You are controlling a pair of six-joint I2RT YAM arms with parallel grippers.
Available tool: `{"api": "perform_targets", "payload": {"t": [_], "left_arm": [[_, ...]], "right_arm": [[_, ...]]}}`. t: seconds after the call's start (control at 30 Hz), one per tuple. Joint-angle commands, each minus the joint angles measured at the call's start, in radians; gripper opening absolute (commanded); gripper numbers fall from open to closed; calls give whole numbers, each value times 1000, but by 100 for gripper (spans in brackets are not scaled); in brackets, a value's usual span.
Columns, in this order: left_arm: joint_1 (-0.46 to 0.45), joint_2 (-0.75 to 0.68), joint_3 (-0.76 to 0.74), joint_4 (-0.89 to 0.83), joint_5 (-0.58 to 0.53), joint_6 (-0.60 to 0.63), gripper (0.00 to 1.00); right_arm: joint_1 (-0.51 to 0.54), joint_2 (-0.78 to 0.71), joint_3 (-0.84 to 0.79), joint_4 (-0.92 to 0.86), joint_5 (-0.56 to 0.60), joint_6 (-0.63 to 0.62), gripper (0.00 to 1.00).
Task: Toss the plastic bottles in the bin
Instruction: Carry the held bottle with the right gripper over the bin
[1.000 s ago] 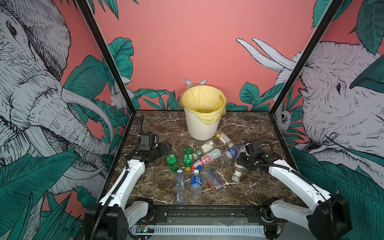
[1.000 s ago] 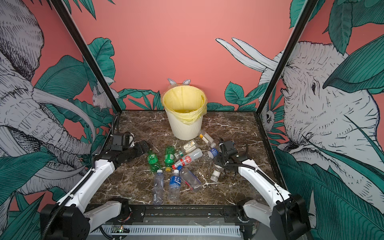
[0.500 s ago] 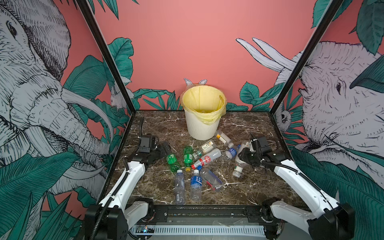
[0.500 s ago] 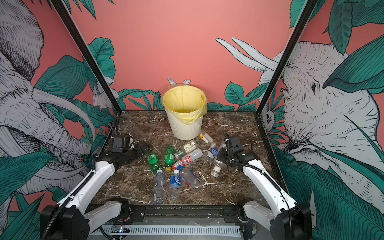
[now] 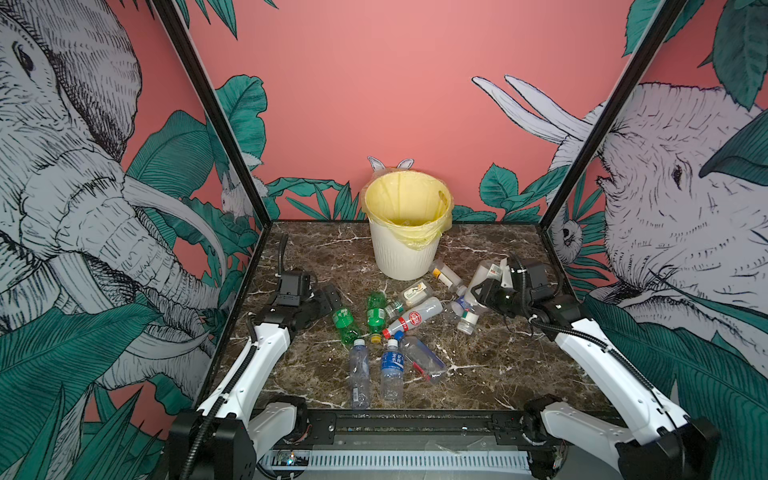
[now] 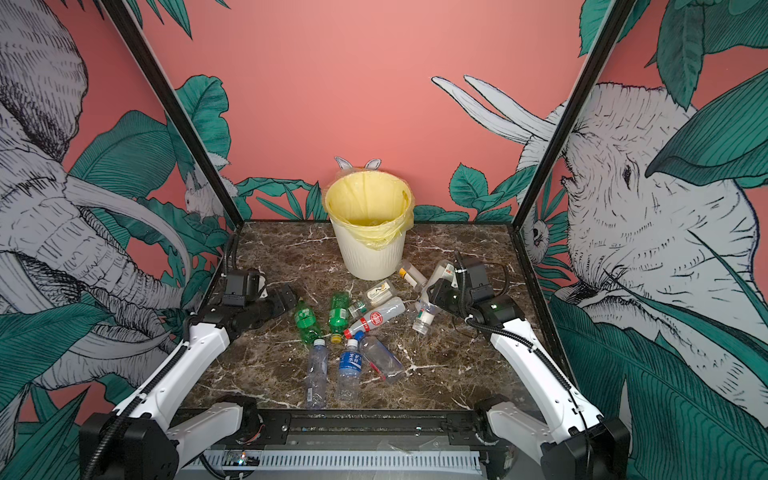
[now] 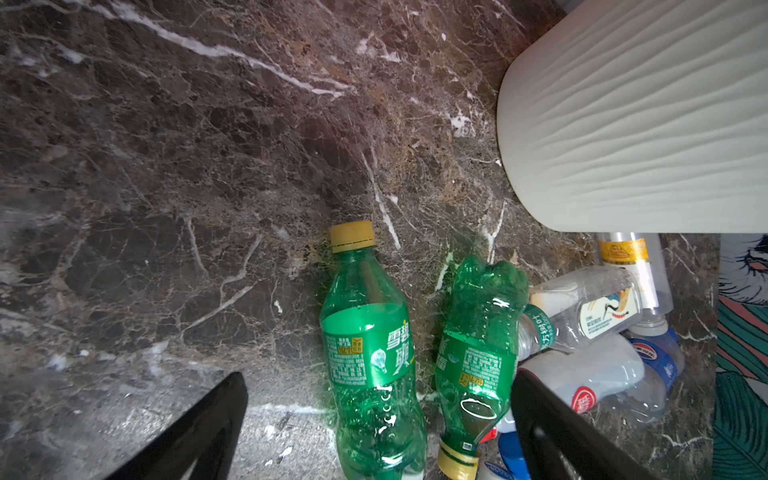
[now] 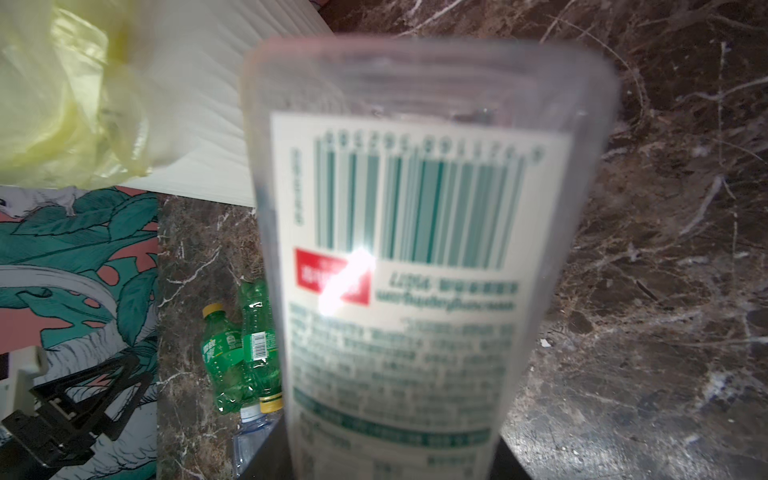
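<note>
While the right gripper (image 5: 483, 291) clamps a clear white-labelled bottle (image 8: 415, 249) beside the bin (image 5: 401, 255), the left gripper (image 5: 330, 296) gapes wide near two green bottles (image 7: 370, 345). Roughly ten other bottles (image 5: 392, 370) lie on the bench (image 5: 498, 374), so most of the task is judged to remain.

Both top views look down from the front over the table (image 5: 498, 374); wrist cameras sit close.

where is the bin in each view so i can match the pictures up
Top view: bin at the back, centre.
Top view: same spot.
Left wrist: only its ribbed wall, beyond the green bottles.
Right wrist: its wall and yellow bag, behind the held bottle.
Shared landmark: the two green bottles, in all four.
</note>
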Motion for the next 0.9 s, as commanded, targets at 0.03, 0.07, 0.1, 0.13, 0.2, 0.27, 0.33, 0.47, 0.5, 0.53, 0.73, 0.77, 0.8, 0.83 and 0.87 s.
{"api": "perform_targets", "payload": {"t": [0.03,0.07,0.1,0.13,0.2,0.27,0.33,0.47,0.5,0.53,0.73,0.77,0.8,0.83,0.87], "left_arm": [[6,-24,-6,-28,-10,0,99],[6,-27,-6,-27,-5,-4,99],[6,-29,-10,-21,1,-7,99],[6,-31,-13,-15,1,-5,99],[6,-31,-12,-18,-8,-2,99],[6,-31,-9,-27,-9,-7,99],[6,-37,-16,-19,1,-14,99],[5,-37,-19,-15,-5,-13,99],[6,-35,-16,-19,-4,-16,99],[6,-35,-16,-17,1,-21,99],[7,-26,-13,-11,1,-23,99],[6,-26,-12,-11,6,-26,99],[6,-28,-12,-6,11,-29,99],[6,-28,-14,-1,15,-29,99],[6,-29,-15,1,11,-27,99]], "right_arm": [[-5,-17,33,98,-40,8,46],[-4,-15,38,106,-45,10,46],[-4,-14,43,116,-49,13,46],[-5,-13,46,126,-57,17,46],[-4,-16,49,150,-66,21,46],[-5,-19,53,172,-69,26,46],[-4,-21,62,185,-72,30,46],[-4,-30,83,200,-57,23,45],[-4,-34,91,203,-50,21,45],[-4,-35,100,209,-46,19,45],[-4,-43,128,274,-48,23,45],[-5,-41,133,281,-47,26,45],[-4,-38,140,291,-49,27,45],[-4,-35,147,301,-53,27,45],[-5,-32,151,312,-54,27,45]]}}
